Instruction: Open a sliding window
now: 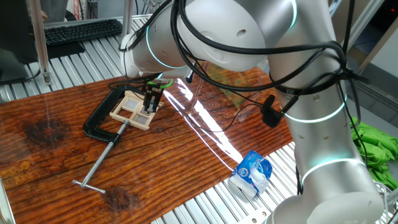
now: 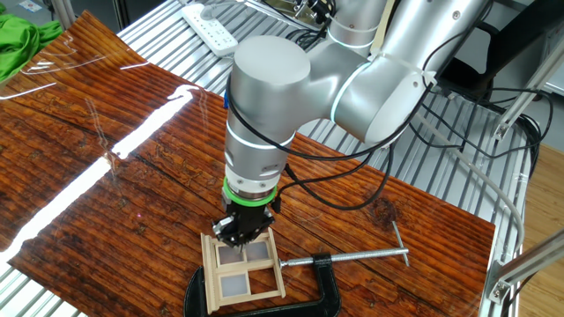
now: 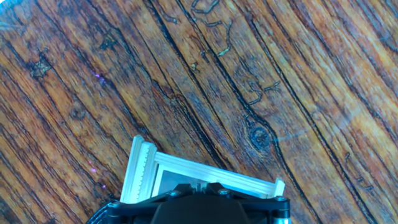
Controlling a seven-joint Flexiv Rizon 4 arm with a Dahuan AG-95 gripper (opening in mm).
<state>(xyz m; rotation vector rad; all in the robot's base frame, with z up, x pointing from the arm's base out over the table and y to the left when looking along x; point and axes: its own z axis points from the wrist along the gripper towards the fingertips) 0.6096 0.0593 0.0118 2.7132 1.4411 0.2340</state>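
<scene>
Lying flat on the dark, grainy wooden tabletop (image 1: 186, 162), the sliding window (image 1: 132, 110) sits left of centre in one fixed view and at the bottom centre of the other fixed view, where we see its pale frame and cross bars marking off four panes. A black C-clamp (image 1: 102, 121) curves around its near side there, along the bottom edge of the frame, and its long silver screw (image 2: 366, 257) runs off to the right, ending in a short crossbar. In the first fixed view the same screw stretches down toward the lower left.

We find the gripper (image 2: 238, 231) pointing straight down onto the upper part of the window, its dark fingers drawn together with no gap showing between them; they press at or just beside a pane (whether they actually touch the wood we cannot tell), and nothing is clasped in them. From the hand view only the window's pale upper rail and left corner show at the bottom of the frame, the gripper's black body covering the rest.

Farther out, the silver arm (image 2: 291, 97) arches in from the upper right of that other fixed view. A crumpled blue-and-white packet (image 1: 250, 173) lies at the table's lower right edge, green cloth (image 1: 373, 140) sits at the far right, and a black keyboard (image 1: 81, 30) rests at the upper left.
</scene>
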